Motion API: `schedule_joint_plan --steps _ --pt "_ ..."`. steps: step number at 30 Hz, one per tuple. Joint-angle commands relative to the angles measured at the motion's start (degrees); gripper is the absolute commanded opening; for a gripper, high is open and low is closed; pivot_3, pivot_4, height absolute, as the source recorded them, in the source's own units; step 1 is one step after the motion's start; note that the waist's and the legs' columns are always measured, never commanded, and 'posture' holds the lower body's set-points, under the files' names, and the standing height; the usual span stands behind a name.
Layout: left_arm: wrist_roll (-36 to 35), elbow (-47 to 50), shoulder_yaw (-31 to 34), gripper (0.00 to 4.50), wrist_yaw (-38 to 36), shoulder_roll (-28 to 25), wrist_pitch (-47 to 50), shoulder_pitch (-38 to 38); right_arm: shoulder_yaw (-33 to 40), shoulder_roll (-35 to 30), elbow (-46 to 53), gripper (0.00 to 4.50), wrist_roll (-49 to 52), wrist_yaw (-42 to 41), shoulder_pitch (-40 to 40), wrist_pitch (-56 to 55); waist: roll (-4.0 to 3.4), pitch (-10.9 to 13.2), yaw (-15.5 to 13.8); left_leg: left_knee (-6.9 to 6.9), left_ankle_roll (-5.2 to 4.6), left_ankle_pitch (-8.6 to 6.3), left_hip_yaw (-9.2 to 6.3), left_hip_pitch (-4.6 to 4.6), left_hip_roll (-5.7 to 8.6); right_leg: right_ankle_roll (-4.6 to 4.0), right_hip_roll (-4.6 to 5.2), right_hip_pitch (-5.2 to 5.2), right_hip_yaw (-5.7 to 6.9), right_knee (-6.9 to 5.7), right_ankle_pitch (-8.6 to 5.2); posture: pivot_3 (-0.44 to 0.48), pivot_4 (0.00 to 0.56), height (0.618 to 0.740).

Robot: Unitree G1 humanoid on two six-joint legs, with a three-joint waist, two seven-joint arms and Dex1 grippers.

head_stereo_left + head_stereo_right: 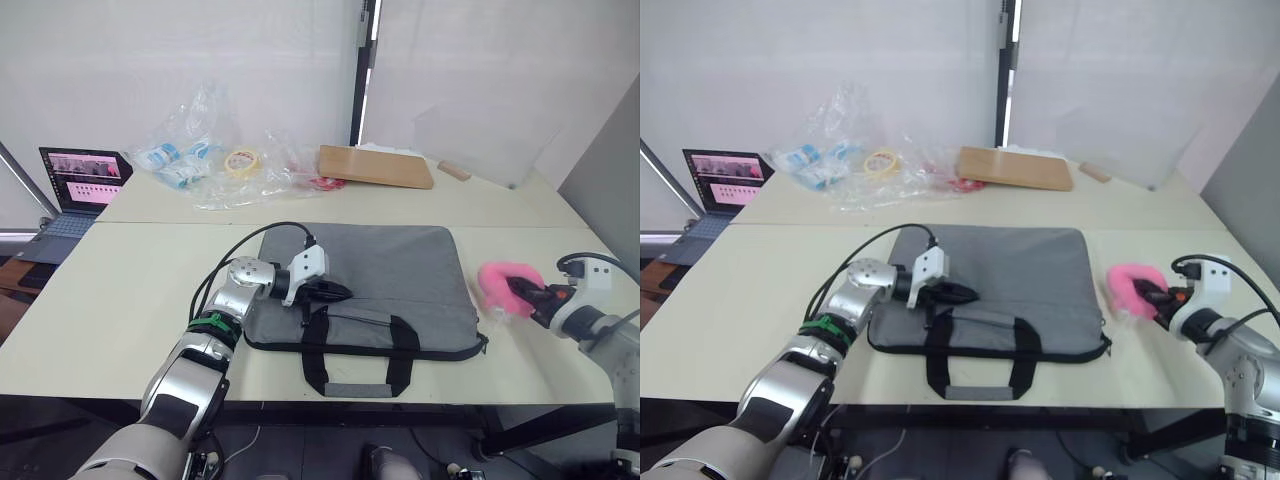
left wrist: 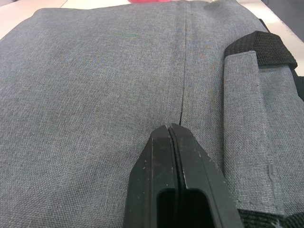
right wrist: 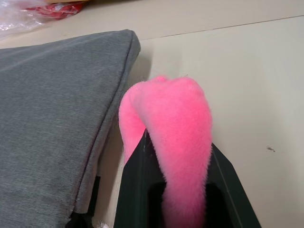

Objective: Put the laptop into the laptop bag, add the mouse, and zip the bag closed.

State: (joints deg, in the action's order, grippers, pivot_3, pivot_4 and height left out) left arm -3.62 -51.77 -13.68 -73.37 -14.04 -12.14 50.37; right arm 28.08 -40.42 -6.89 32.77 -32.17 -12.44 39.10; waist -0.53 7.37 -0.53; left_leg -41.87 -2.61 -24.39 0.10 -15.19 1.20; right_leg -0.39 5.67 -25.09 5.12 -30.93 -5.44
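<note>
The grey laptop bag [image 1: 400,265] lies flat in the middle of the table, its black strap handles [image 1: 355,375] hanging toward the front edge. My left gripper [image 1: 340,291] is shut with nothing in it, its fingertips [image 2: 169,130] resting on the bag's top fabric near the left handle. Just off the bag's right end, my right gripper [image 1: 520,291] is shut on a fluffy pink loop [image 3: 175,104], low over the tabletop. The mouse is out of view.
A small dark laptop [image 1: 85,180] with a lit pinkish screen stands at the far left. Along the back lie crumpled plastic bags [image 1: 190,150], a tape roll [image 1: 241,160], a brown board [image 1: 375,165] and a small wooden piece [image 1: 453,171].
</note>
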Motion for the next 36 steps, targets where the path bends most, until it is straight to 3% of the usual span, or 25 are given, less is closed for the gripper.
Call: schedule_joint_plan --steps 1,7,16,22,23,27,33,36 --pt "4.37 -3.78 -3.09 0.0 -0.59 -0.93 2.79 -3.23 3.45 -1.86 0.54 0.03 -0.91 1.8 -0.84 -2.22 0.0 0.0 0.04 0.0 -0.29 -0.16 0.01 0.0 -0.01 -0.01 0.01 0.0 -0.01 0.0 -0.01 0.0 0.15 0.74" --pt "4.37 -3.08 -3.58 0.0 -0.82 -0.11 2.79 -3.56 0.22 3.16 -3.67 0.03 -3.28 7.04 -7.5 -5.65 -0.02 -0.01 0.25 0.0 -0.28 -0.15 0.03 0.03 0.0 0.01 0.02 0.0 -0.04 -0.01 -0.01 0.0 0.15 0.74" --pt "4.27 -1.03 -3.73 0.0 -1.79 -0.93 3.11 -4.85 -2.43 8.16 -17.97 0.03 -7.51 10.36 -20.37 -15.39 -0.07 -0.04 0.61 0.08 0.05 0.03 0.04 0.01 0.1 0.15 0.04 -0.03 -0.03 0.03 0.05 0.0 0.15 0.74" --pt "1.78 0.35 -1.45 0.0 -1.85 -0.8 5.54 -4.52 -4.14 8.07 -15.33 0.03 -4.82 4.34 -16.74 -9.73 -0.08 -0.04 0.8 0.14 0.04 0.02 0.01 0.0 0.08 0.17 0.06 -0.04 0.0 0.06 0.06 0.0 0.15 0.74" --pt "1.48 1.1 -1.26 0.0 -2.13 -0.94 6.13 -4.64 -4.63 7.53 -14.53 0.71 -4.71 3.2 -15.48 -8.39 -0.08 -0.04 0.8 0.14 0.03 0.02 0.01 0.0 0.07 0.2 0.05 -0.04 0.0 0.06 0.08 0.0 0.15 0.74" --pt "-0.36 5.16 0.29 0.0 -2.45 -1.4 8.5 -5.47 -3.52 6.11 -13.17 1.89 -4.54 1.17 -12.0 -7.92 -0.09 -0.04 1.13 0.2 0.02 0.01 -0.02 -0.01 0.02 0.29 0.02 -0.07 0.03 0.06 0.1 0.0 0.15 0.74" --pt "-6.51 14.1 6.8 0.0 0.59 -3.28 13.76 -8.14 -1.72 1.66 -8.79 4.13 -6.58 0.34 -7.18 -12.0 -0.08 0.0 1.5 0.44 0.04 0.02 0.03 -0.04 0.03 0.4 -0.01 -0.26 0.02 0.08 0.07 0.0 0.15 0.74" --pt "-10.07 21.32 9.68 0.83 1.92 -4.82 19.42 -10.43 -0.53 -0.17 -7.98 4.5 -6.88 -2.16 -5.5 -16.74 -0.08 0.09 1.66 0.63 0.14 0.07 0.1 -0.04 0.01 0.41 -0.07 -0.37 -0.01 0.1 0.07 0.0 0.15 0.74"
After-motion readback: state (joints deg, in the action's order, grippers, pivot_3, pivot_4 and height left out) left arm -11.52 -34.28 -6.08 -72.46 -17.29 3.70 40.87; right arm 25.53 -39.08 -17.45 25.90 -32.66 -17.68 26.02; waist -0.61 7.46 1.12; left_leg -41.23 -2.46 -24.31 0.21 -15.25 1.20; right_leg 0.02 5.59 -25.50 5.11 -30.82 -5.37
